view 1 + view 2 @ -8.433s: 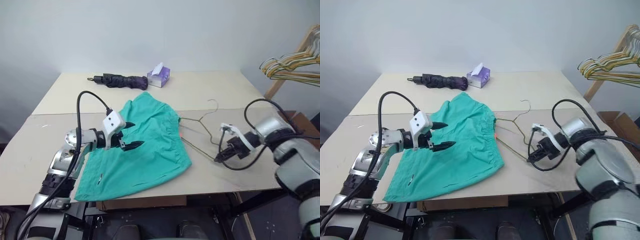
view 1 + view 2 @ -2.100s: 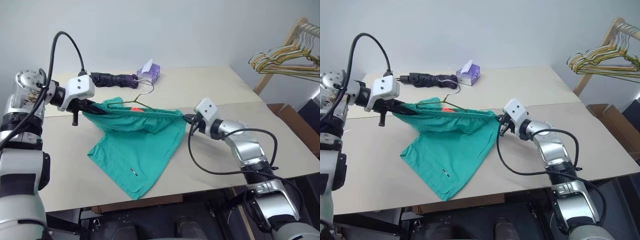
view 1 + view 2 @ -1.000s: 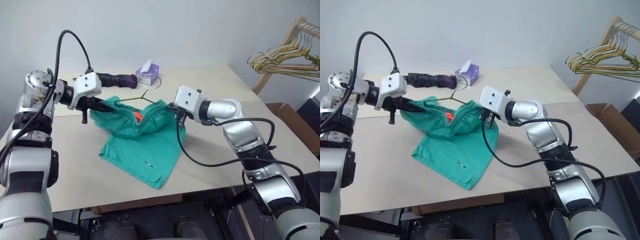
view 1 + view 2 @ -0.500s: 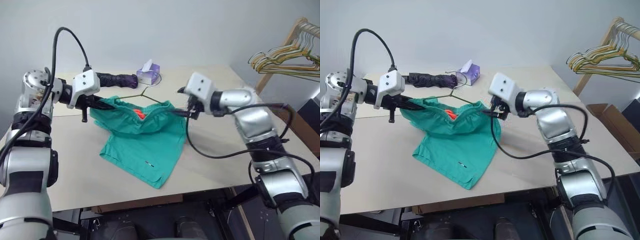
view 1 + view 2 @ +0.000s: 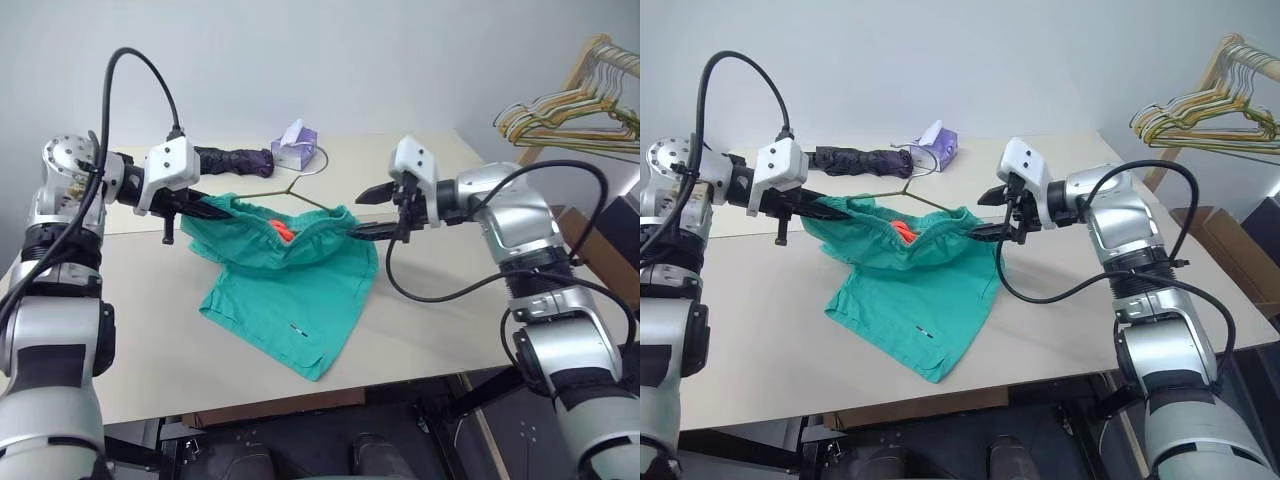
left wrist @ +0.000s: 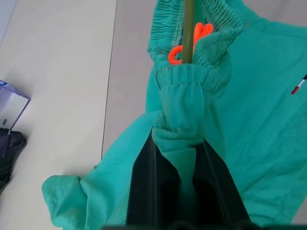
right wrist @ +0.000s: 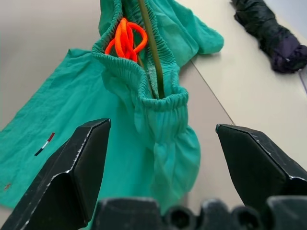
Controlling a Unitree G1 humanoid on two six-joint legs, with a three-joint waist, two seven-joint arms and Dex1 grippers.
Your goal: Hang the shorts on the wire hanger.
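Observation:
The teal shorts point(image 5: 290, 275) hang over the table, their gathered waistband point(image 7: 160, 108) threaded on the wire hanger point(image 5: 278, 190). The hanger's hook point(image 5: 313, 163) points toward the tissue box. An orange drawstring point(image 6: 191, 44) shows inside the waistband beside the wire point(image 6: 188, 24). My left gripper point(image 5: 203, 206) is shut on the waistband's left end, and the fabric bunches between its fingers point(image 6: 144, 187). My right gripper point(image 5: 368, 211) stands open just off the waistband's right end, with nothing between its fingers point(image 7: 76, 167).
A purple tissue box point(image 5: 297, 147) and a folded dark umbrella point(image 5: 236, 158) lie at the back of the beige table point(image 5: 450, 310). A bunch of yellow and grey hangers point(image 5: 560, 115) hangs on a wooden rack at the right.
My right gripper has opened, let go of the waistband's right end, rolled and drawn a little to the right. The waistband now lies spread along the hanger. The left gripper keeps its hold.

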